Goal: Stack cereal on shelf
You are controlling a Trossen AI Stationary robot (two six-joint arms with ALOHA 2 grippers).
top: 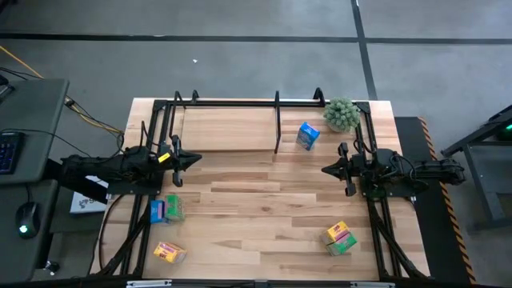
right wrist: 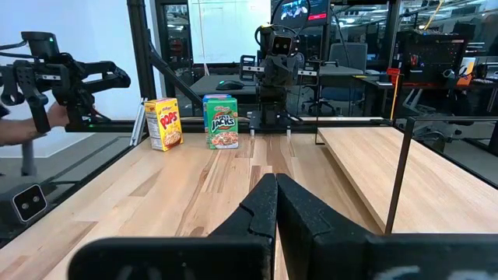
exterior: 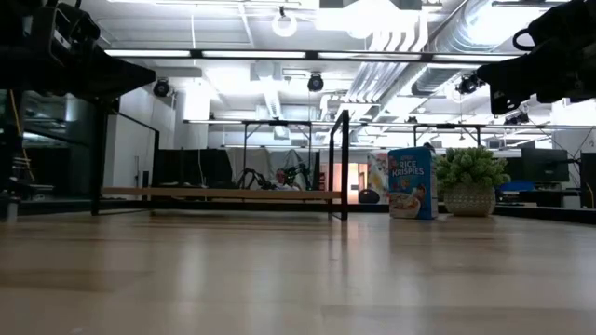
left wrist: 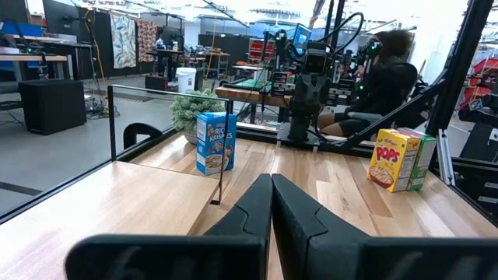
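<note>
left gripper (top: 194, 160): fingers pressed together, empty, above surface (top: 264, 208) at left | right gripper (top: 326, 169): fingers pressed together, empty, at right | shelf (top: 228, 128): far side | Rice Krispies box (top: 307, 135): upright just right of shelf, beside plant (top: 341, 114) | Pops box (top: 169, 253), blue and green boxes (top: 166, 210): near left | Pops and green boxes (top: 339, 238): near right

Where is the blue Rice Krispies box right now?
In the high view the blue Rice Krispies box stands upright on the table's far right part, beside the shelf's right end and next to the green plant.
</note>
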